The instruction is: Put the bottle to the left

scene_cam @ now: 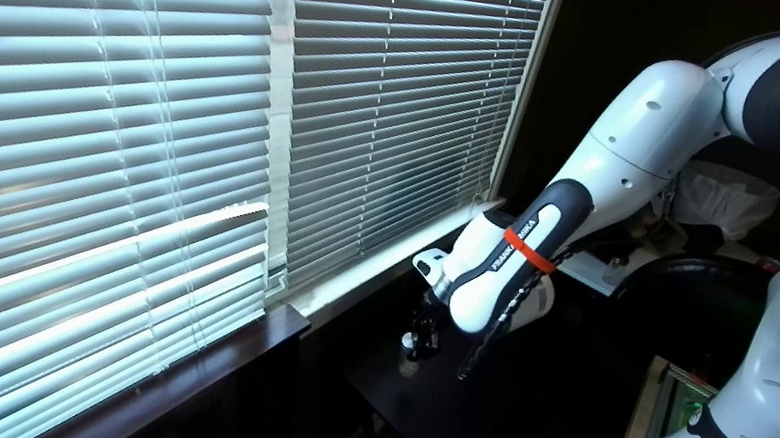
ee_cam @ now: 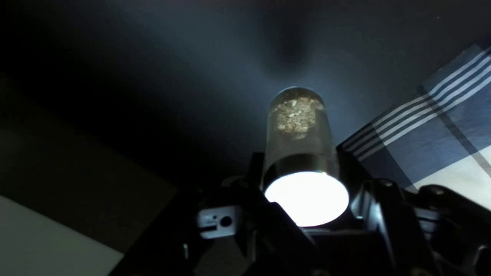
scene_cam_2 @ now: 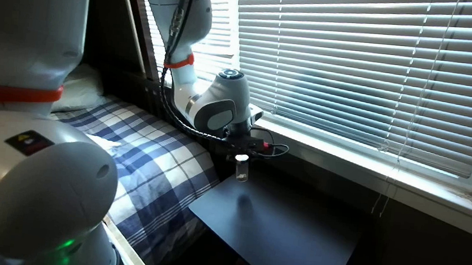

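A small clear bottle (scene_cam_2: 242, 170), flaky contents (ee_cam: 297, 117) at its base, hangs above the table (scene_cam_2: 291, 233), lid (ee_cam: 307, 198) up, long axis near upright. The hand (ee_cam: 301, 165) grips it near the lid, so I judge the move turns on the gap between base and table. From here the fingers (ee_cam: 256, 168) are lost in shadow, their contact unclear; glare whitens the lid. I cannot tell which side counts as left.
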